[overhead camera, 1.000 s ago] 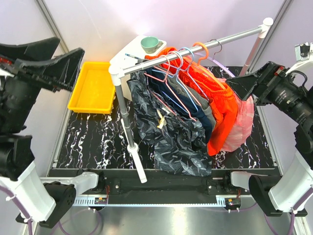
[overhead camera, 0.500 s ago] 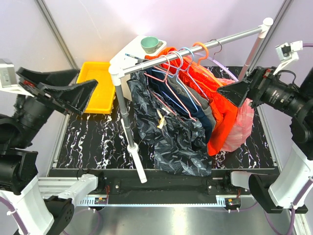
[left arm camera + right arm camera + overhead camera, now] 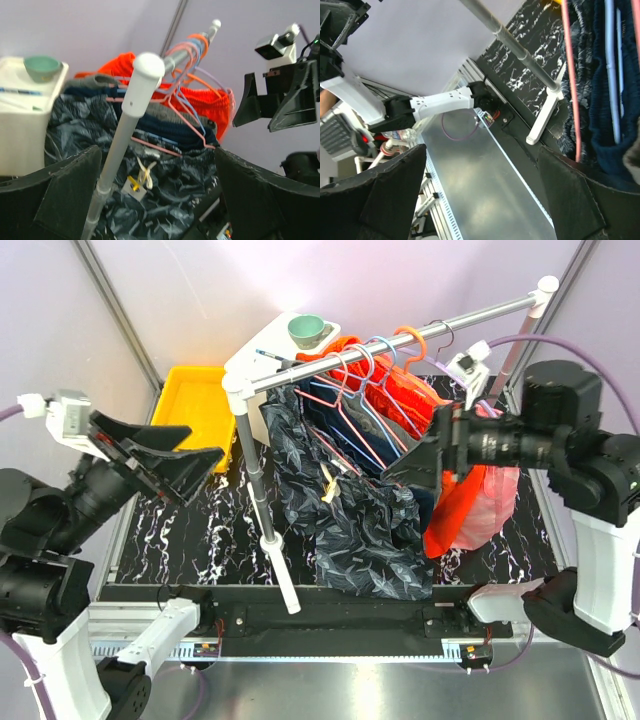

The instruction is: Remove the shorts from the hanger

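shorts (image 3: 350,530): hung on pink hanger (image 3: 571,85), at the left end of the rail (image 3: 490,310), hem low near tabletop (image 3: 180,530) | left end effector (image 3: 205,442): jaws spread wide, empty, left of the rack | right end effector (image 3: 412,448): jaws spread wide, empty, in front of the hung clothes, contact unclear

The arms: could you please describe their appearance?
The left arm and right arm have white links and black cylindrical joints; the left gripper and right gripper have broad black wedge-shaped fingers. Purple cables and small white cameras sit at each wrist.
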Controlling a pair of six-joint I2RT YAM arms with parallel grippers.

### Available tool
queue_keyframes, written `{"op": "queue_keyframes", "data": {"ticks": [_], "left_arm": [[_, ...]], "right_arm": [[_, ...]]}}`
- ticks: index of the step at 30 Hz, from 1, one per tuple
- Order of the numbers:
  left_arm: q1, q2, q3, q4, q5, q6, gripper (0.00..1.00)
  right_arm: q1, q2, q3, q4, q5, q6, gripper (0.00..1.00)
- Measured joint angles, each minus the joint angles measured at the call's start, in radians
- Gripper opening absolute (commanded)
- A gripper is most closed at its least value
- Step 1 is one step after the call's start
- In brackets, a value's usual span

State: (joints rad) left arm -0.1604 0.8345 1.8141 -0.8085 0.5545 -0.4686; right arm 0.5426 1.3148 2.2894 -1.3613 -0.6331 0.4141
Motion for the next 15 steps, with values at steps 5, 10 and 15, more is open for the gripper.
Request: {"op": "queue_keyframes", "data": {"ticks": [5, 10, 15], "left_arm": [[0.0, -0.032, -0.095, -0.028, 0.053, -0.023, 0.98], [0.001, -0.074, -0.19, -0.033, 0.106, -0.071, 0.98], [0.001, -0.125, -0.278, -0.039, 0.126, -0.116, 0.98]], "right_arm": [[0.169, 0.035, 0.025, -0.005, 0.164, 0.014, 0.99], [0.323, 0.083, 0.028, -0.006, 0.377, 0.0, 0.98], [0.346, 0.086, -0.037, 0.003, 0.571, -0.04, 0.87]]}}
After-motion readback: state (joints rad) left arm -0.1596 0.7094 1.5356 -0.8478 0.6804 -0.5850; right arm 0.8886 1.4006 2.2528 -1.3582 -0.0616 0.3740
